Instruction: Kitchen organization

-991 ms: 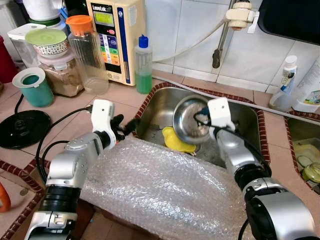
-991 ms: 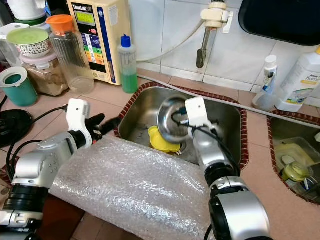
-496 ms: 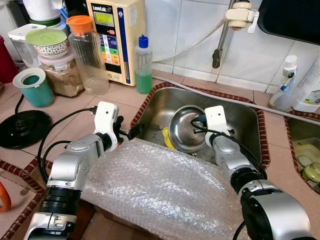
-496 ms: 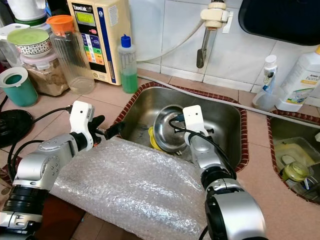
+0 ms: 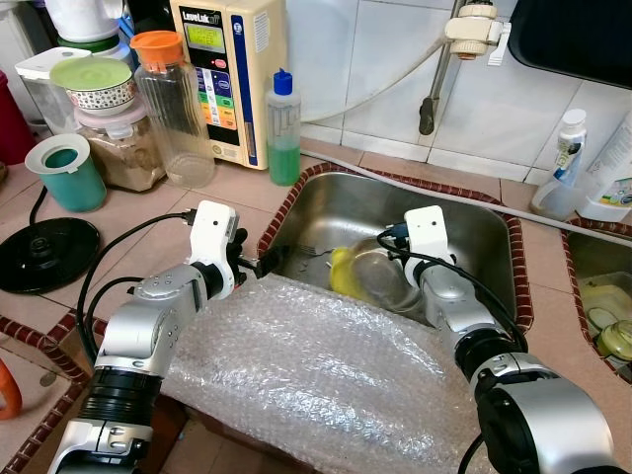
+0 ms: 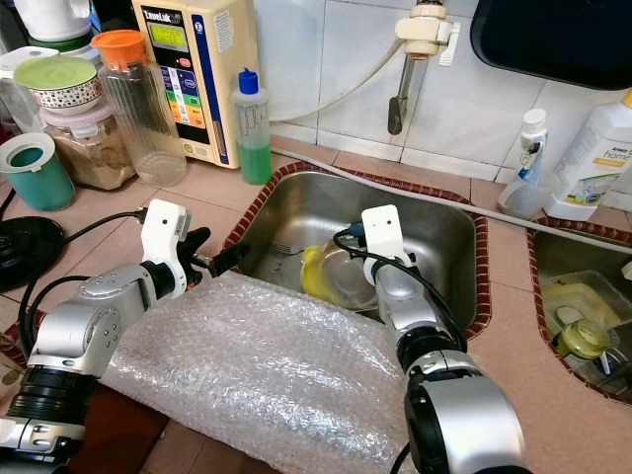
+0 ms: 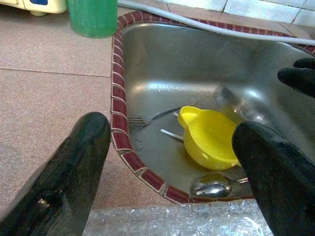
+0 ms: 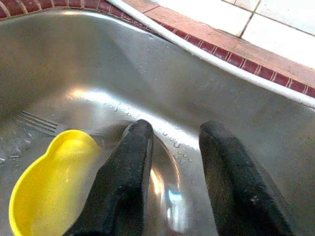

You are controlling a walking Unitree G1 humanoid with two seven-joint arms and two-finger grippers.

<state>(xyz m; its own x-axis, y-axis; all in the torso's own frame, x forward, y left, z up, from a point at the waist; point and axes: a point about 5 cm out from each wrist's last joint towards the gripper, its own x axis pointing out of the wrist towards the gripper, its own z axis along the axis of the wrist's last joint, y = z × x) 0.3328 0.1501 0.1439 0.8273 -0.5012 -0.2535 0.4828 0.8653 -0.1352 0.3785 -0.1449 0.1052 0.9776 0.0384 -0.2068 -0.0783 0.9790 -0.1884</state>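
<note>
Evidently slick and stiff, the steel bowl wants a rim grip from the right tool, whose fingers are above it, part-open.

The sink is brushed stainless steel, wet and glossy, as is the metal bowl in it; the yellow bowl beside it looks like smooth plastic. At six o'clock lies clear, bumpy bubble wrap, on matt speckled countertop tiles.
</note>
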